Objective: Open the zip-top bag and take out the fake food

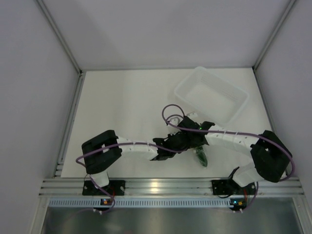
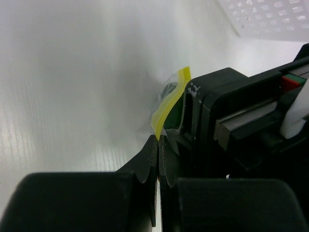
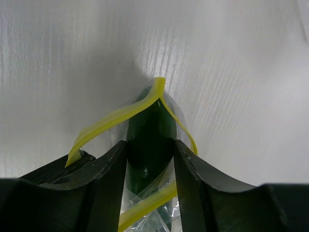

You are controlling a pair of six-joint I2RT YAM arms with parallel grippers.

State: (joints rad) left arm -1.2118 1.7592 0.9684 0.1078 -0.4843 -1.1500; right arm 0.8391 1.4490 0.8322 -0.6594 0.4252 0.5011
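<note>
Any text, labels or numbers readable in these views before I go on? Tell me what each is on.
None readable.
The zip-top bag, its yellow-green zip strip, the fake food and the clear bin carry no print.
The red-and-green patch on the black housing shows no letters.

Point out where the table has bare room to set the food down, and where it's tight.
Largest bare patch: left and far-left of the table, bordered by the left wall, back wall, bin and left arm. Crowded: centre-front, where the left gripper and right gripper meet on the bag and food, close before the bin.
</note>
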